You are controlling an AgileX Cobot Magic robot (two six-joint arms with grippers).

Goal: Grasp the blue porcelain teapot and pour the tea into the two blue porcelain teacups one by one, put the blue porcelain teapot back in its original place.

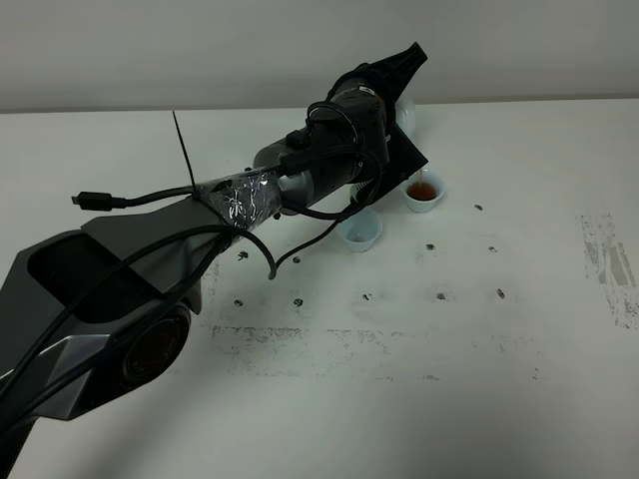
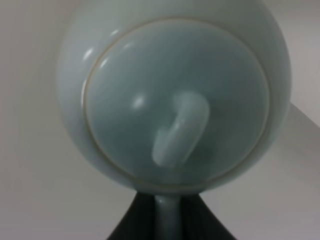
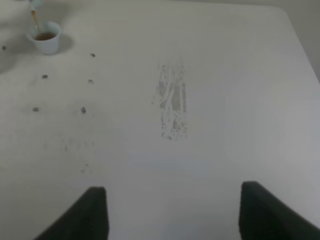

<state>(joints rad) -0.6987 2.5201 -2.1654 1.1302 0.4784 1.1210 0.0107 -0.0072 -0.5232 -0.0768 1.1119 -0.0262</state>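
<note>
My left gripper (image 1: pixel 391 105) is shut on the handle of the blue porcelain teapot (image 1: pixel 410 118) and holds it tilted above the far teacup (image 1: pixel 422 193). A thin stream of brown tea runs into that cup, which holds tea. The second teacup (image 1: pixel 359 230) stands nearer and to the left, partly under the arm; its contents do not show. In the left wrist view the teapot (image 2: pixel 175 95) fills the frame, lid and knob toward the camera, its handle between the dark fingers (image 2: pixel 130 227). My right gripper (image 3: pixel 172 217) is open and empty over bare table, far from the cup (image 3: pixel 46 38).
The white table (image 1: pixel 519 329) carries small dark marks and a scuffed grey patch (image 1: pixel 609 264) at the right. A wall runs along the table's far edge. The left arm's body and cables (image 1: pixel 120 299) cover the left front of the table.
</note>
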